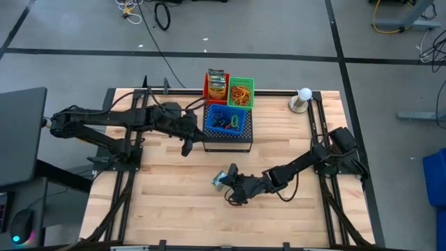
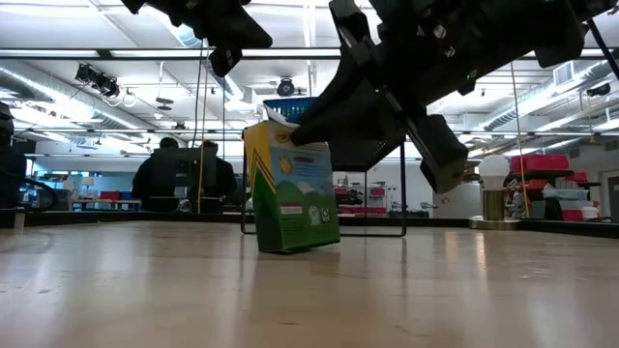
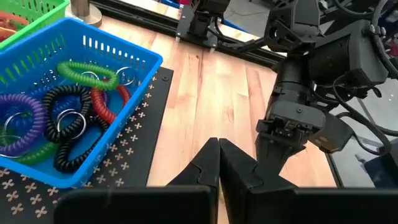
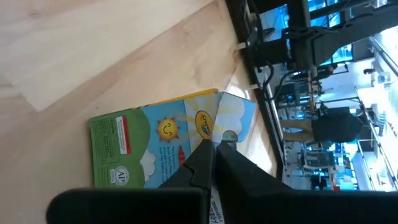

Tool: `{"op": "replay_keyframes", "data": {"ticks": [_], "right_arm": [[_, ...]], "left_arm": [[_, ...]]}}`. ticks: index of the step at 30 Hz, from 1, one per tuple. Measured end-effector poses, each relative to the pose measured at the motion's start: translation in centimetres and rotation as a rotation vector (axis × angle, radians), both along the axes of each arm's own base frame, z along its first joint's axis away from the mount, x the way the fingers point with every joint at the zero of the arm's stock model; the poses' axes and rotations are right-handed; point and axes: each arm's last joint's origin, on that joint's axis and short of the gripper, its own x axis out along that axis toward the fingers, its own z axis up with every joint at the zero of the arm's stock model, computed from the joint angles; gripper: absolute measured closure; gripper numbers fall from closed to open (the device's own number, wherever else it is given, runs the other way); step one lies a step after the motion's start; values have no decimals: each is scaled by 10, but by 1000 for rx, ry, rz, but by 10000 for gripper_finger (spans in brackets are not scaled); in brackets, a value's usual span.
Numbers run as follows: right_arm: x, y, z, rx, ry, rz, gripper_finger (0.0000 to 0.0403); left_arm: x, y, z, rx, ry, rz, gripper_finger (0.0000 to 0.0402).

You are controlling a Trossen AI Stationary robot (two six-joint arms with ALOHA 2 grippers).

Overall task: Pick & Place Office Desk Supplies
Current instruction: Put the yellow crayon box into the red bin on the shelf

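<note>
Right gripper (image 4: 212,149) has its fingers pinched on the crayon box (image 4: 168,140) standing on the worktop (image 1: 174,202). Left fingers together, idle.

Ball on stand (image 1: 304,99): upper right of table.
Perforated black box (image 1: 228,141): upper centre.
Black monitor (image 1: 21,136): far left.

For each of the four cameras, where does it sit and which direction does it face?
High: overhead, facing down; both arms, table.
Low: table height, facing across; crayon box, arms above.
Left wrist: on left arm, past shut left pincer toward blue basket.
Right wrist: on right arm; right pincer on crayon box.
Shared: crayon box, low and right wrist.
</note>
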Motion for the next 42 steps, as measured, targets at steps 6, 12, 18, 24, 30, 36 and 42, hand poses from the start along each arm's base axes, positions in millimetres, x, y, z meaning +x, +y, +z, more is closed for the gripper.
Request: {"op": "replay_keyframes", "data": {"ticks": [6,12,18,24,30,36,42], "right_arm": [[0,0,-1,39,0,-23,329],[-3,4,0,68,-12,-53,268],[-11,15,12,96,-76,-121,232],[-20,21,35,179,-172,-213,232],[-42,12,56,678,-172,-462,303],[-41,11,48,1260,13,-590,392],[-29,-6,28,1349,2,-753,397]], "left_arm": [[0,0,0,1,2,-1,394],[0,0,-1,7,9,-8,394],[-4,-3,-8,11,92,-22,394],[-5,-31,-21,53,114,-49,394],[-10,-67,-75,-23,48,-75,394],[-10,-88,-119,-18,32,-60,394],[2,-105,-154,-9,96,-34,394]]}}
